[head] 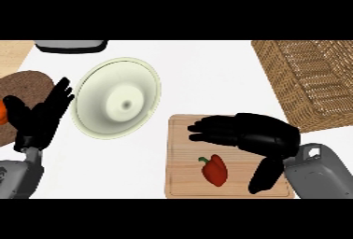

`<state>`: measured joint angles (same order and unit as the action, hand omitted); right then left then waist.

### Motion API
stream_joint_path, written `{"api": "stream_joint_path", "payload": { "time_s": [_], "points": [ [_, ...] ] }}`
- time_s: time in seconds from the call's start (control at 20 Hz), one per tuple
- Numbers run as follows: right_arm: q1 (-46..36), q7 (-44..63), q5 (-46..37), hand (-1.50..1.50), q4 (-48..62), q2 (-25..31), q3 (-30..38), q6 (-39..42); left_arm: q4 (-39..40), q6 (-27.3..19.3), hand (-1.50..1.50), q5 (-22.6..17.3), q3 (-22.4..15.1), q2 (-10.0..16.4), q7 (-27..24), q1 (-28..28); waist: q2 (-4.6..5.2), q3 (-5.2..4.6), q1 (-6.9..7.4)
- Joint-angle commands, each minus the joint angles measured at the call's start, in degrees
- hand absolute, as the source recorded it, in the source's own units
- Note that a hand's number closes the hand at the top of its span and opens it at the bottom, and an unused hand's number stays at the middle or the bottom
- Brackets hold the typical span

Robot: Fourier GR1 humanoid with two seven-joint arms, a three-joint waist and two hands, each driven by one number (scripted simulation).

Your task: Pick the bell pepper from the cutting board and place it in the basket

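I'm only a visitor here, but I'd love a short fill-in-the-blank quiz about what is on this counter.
1. On the cutting board lies a ____ bell pepper.
2. The hand over the board is the robot's ____ one.
3. The left hand rests open beside a round, pale ____.
Missing words: red; right; bowl.

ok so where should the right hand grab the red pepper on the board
Probably the broad red body of the bell pepper, across its narrower width, not the thin green stem. It lies on its side on the cutting board, stem toward the view's upper left. Come from above and its right, where the right hand hovers open.
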<state>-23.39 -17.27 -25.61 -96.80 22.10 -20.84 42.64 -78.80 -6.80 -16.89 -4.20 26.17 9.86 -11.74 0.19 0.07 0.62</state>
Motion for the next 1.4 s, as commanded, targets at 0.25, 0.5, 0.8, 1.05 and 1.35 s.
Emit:
{"api": "stream_joint_path", "payload": {
  "time_s": [0.25, 0.5, 0.8, 1.05, 1.35],
  "points": [
    [1.86, -6.01, -13.27, -1.50, 10.12, -6.35, -7.31, -8.04, -2.22, 2.20, 0.00, 1.64, 3.27, -0.16, 2.86, 0.29, -0.20, -0.05, -0.38],
    [-1.86, -6.85, -17.72, -1.50, 15.82, -7.46, -8.56, -7.51, 6.01, 0.93, 0.00, 5.79, 1.19, -5.75, -2.79, -3.06, -0.06, -0.09, -0.81],
    [-0.28, -14.70, -23.25, -1.50, 19.76, -6.69, -6.36, -9.77, 1.63, 4.67, 0.00, 5.67, 6.10, -3.85, 0.91, -0.19, -0.18, -0.06, -0.52],
    [-0.72, -15.87, -22.54, -1.50, 18.30, -5.71, -3.43, -7.09, -5.17, 3.40, 0.00, 7.13, 4.92, -6.27, 3.55, 3.66, -0.27, -0.06, -0.41],
    [-1.00, -22.90, -21.75, -1.50, 24.61, -5.19, -4.65, -8.80, -0.09, 5.23, 0.00, 7.56, 7.35, -5.91, 1.52, -0.20, -0.14, -0.06, -0.48]
  ]
}}
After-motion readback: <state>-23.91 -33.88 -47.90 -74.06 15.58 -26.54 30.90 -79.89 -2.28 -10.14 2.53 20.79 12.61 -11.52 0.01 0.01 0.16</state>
